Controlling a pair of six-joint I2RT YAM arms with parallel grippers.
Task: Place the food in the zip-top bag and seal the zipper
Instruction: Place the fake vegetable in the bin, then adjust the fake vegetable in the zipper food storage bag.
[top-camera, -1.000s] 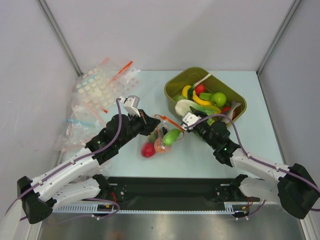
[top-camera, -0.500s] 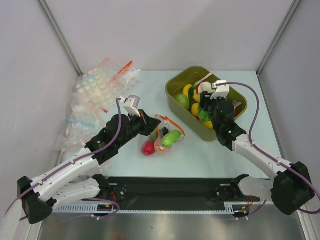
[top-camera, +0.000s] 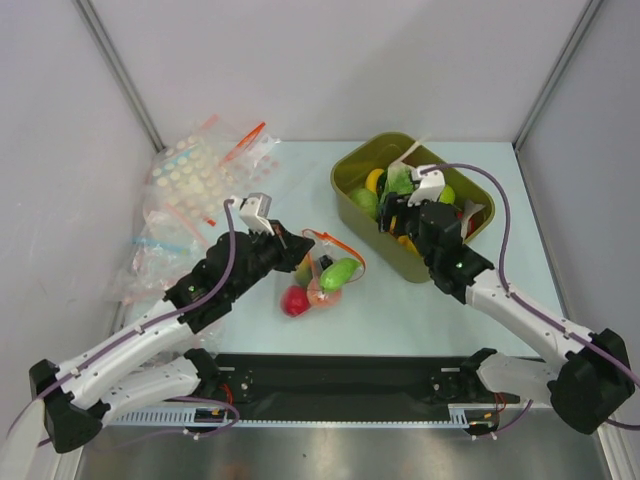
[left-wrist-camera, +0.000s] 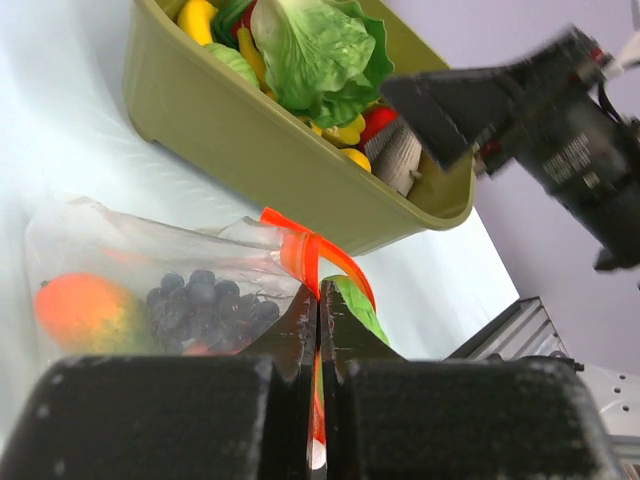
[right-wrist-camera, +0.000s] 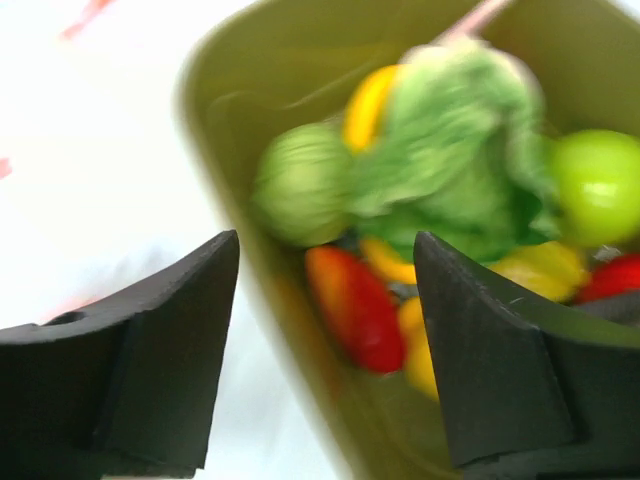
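Note:
The zip-top bag (top-camera: 320, 277) lies mid-table holding red, peach-orange and green food (top-camera: 338, 272). In the left wrist view a peach-orange fruit (left-wrist-camera: 85, 310), dark grapes (left-wrist-camera: 205, 298) and a green piece (left-wrist-camera: 362, 312) show through the bag. My left gripper (top-camera: 300, 243) is shut on the red-orange zipper (left-wrist-camera: 305, 250) at the bag's mouth. My right gripper (top-camera: 392, 210) hangs open and empty over the olive-green tub (top-camera: 356, 165). Below its jaws (right-wrist-camera: 325, 240) lie a red piece (right-wrist-camera: 355, 305), lettuce (right-wrist-camera: 450, 150) and yellow pieces.
A heap of clear bags printed with white dots (top-camera: 200, 180) lies at the back left, with a blue-strip bag (top-camera: 155, 243) beside it. The tub (left-wrist-camera: 280, 150) stands just behind the bag. Grey walls close in the table's left, back and right.
My right gripper left the bag's mouth, swung back over the tub and opened wider. The green piece stayed in the bag. My left gripper kept its hold.

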